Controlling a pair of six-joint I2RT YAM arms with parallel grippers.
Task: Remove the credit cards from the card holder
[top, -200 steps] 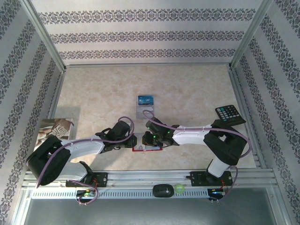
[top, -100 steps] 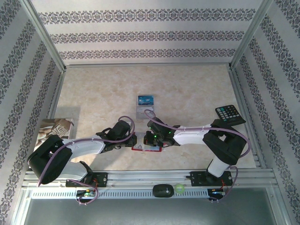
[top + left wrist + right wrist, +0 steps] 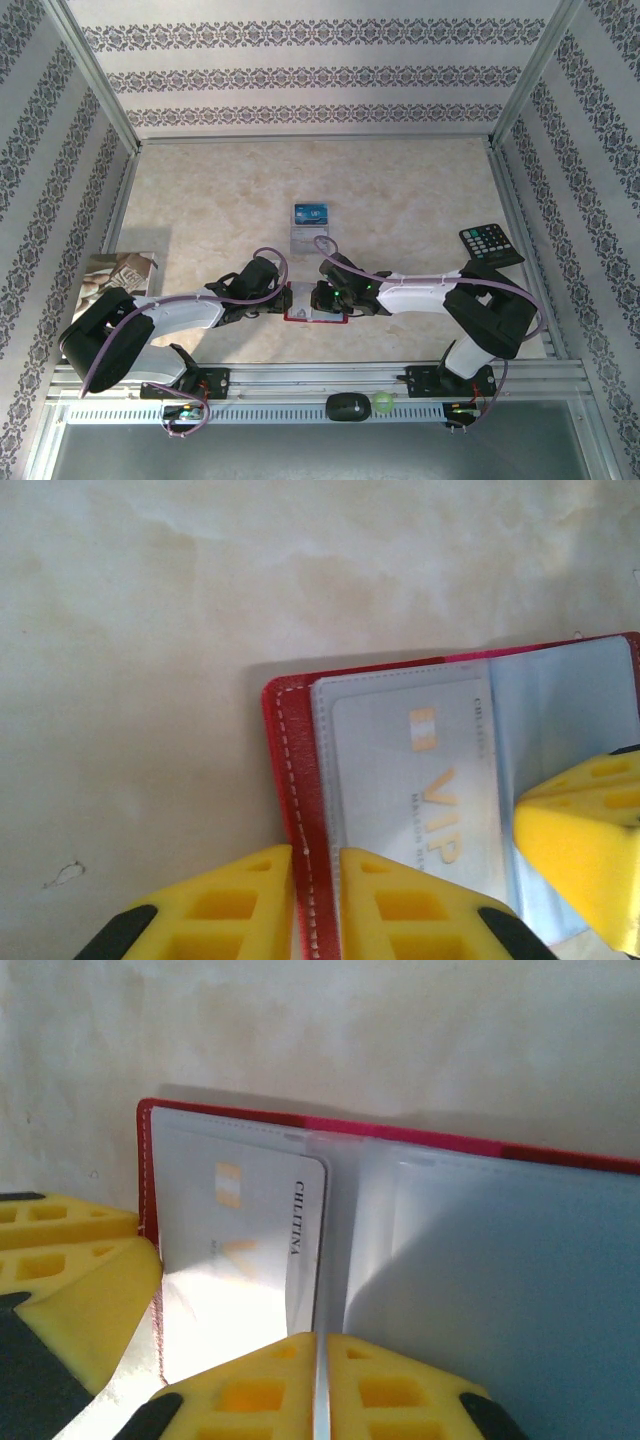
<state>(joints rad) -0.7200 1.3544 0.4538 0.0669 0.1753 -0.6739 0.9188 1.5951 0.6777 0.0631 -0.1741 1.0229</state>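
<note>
Slippage threatens: the left tool straddles only the red rim of the card holder, at six o'clock on the counter. The right tool pinches a clear sleeve edge, perhaps missing the VIP card; pulling could drag everything.

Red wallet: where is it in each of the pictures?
Top view: the red wallet sits low in the middle of the picture.
Left wrist view: the red wallet is at the lower right, stitched edge on its left.
Right wrist view: the red wallet spreads across the middle.
Shared landmark: the silver card inside it, in both wrist views.
</note>
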